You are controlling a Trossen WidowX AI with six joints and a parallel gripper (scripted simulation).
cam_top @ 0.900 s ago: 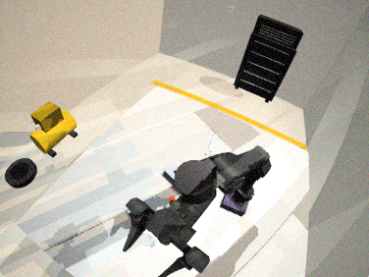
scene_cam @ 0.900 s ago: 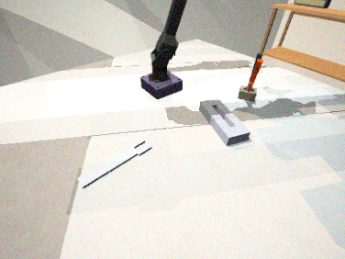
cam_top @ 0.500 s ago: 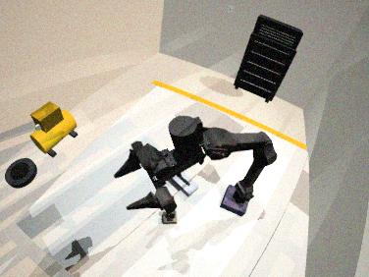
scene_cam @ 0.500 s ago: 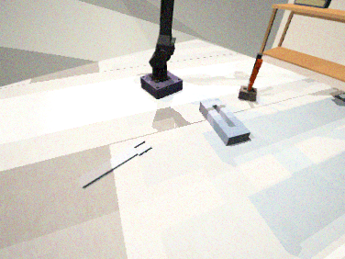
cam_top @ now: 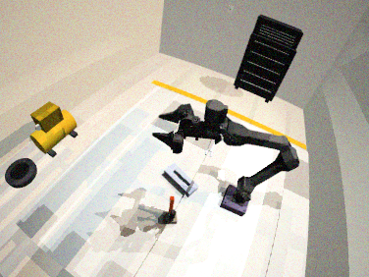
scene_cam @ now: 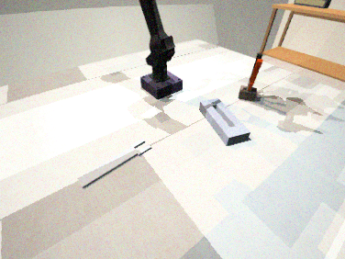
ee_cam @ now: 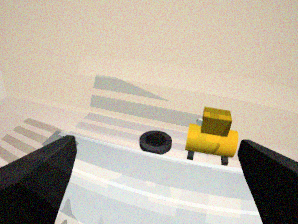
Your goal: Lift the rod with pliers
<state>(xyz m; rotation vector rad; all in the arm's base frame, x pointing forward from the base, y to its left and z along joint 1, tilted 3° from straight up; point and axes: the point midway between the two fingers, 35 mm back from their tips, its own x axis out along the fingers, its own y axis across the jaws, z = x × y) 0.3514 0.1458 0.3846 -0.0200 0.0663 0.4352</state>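
Note:
My gripper (cam_top: 156,125) (ee_cam: 161,147) is wide open and empty, held high above the table, its fingers pointing away from the base. The locking pliers (cam_top: 172,202) (scene_cam: 255,73) stand upright, slightly tilted, with an orange handle up, in the small dark holster (cam_top: 167,219) (scene_cam: 248,95). Their jaws are hidden. The grey channel block (cam_top: 176,178) (scene_cam: 232,132) lies flat between the holster and the arm's base side, with a narrow dark slot along its top. The rod cannot be made out in the slot. My gripper is well away from both the pliers and the block.
The purple arm base (cam_top: 235,203) (scene_cam: 161,85) stands near the block. A thin fork-shaped outline with a dark line (scene_cam: 110,171) lies in front. Farther off are a yellow compressor (cam_top: 56,130) (ee_cam: 212,140), a black tyre (cam_top: 21,172), a black cabinet (cam_top: 269,59) and a wooden shelf (scene_cam: 307,60).

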